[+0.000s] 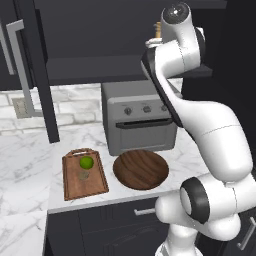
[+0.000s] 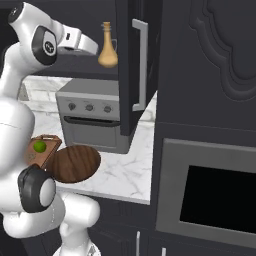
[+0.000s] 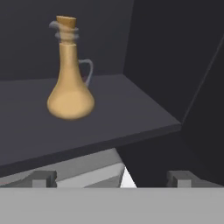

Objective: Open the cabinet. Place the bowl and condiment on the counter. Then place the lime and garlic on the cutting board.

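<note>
— Ahead of the gripper (image 3: 112, 178), what's there?
— The cabinet (image 3: 175, 65), doors open, dark charcoal with a flat inner shelf; the gripper's jaws are spread wide, empty.
— Below it?
— White grey-veined marble counter (image 1: 30, 160), a grey boxy oven (image 1: 140, 117), no readable writing.
— Smaller things?
— Grained wooden bowl (image 1: 140, 169), rimmed cutting board (image 1: 84, 175) carrying the lime (image 1: 86, 162), well below. The amber bulbous condiment (image 3: 70, 72) stands on the shelf, just ahead-left.

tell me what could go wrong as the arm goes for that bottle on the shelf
The bottle is tall with a slim neck, so an off-centre approach by the open gripper could tip it off the cabinet shelf. The open door stands close beside the arm's path and might get bumped.
</note>
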